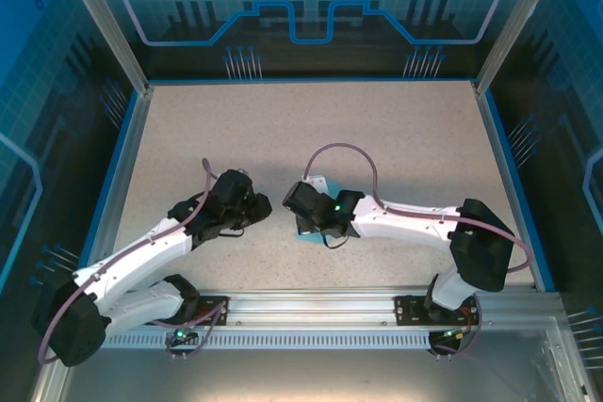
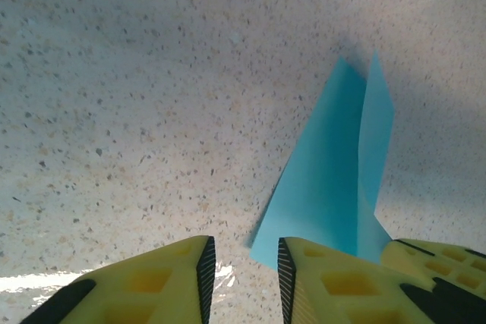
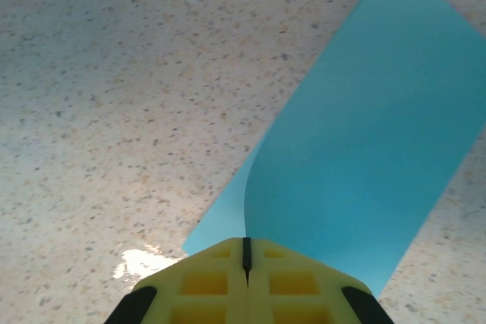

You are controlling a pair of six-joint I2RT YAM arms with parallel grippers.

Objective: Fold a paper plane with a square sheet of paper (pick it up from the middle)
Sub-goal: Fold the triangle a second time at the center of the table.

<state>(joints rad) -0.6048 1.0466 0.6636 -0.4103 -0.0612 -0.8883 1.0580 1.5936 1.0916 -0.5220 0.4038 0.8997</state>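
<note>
the right claw is sitting fully closed, its two yellow fingers pressed together with only a thin dark seam between them. it is pinching the light-blue paper: a curled edge of the sheet is rising off the table and running straight into that seam. the left claw is standing partly open, a narrow gap showing between its ribbed black pads, and bare table and the tip of the paper's near corner are showing in that gap. its right-hand finger is overlapping the paper's near corner, though i cannot tell whether it is touching.

the paper is lying near the middle of the table, between the two claws and mostly under the right one in the top view. it is thin, smooth and matte, folded into a long tapering shape with two pointed flaps side by side and a straight crease between them. the table is showing a pale, grainy, stone-like surface with dark flecks. the fingers are showing as moulded yellow blocks with recessed square pockets.
</note>
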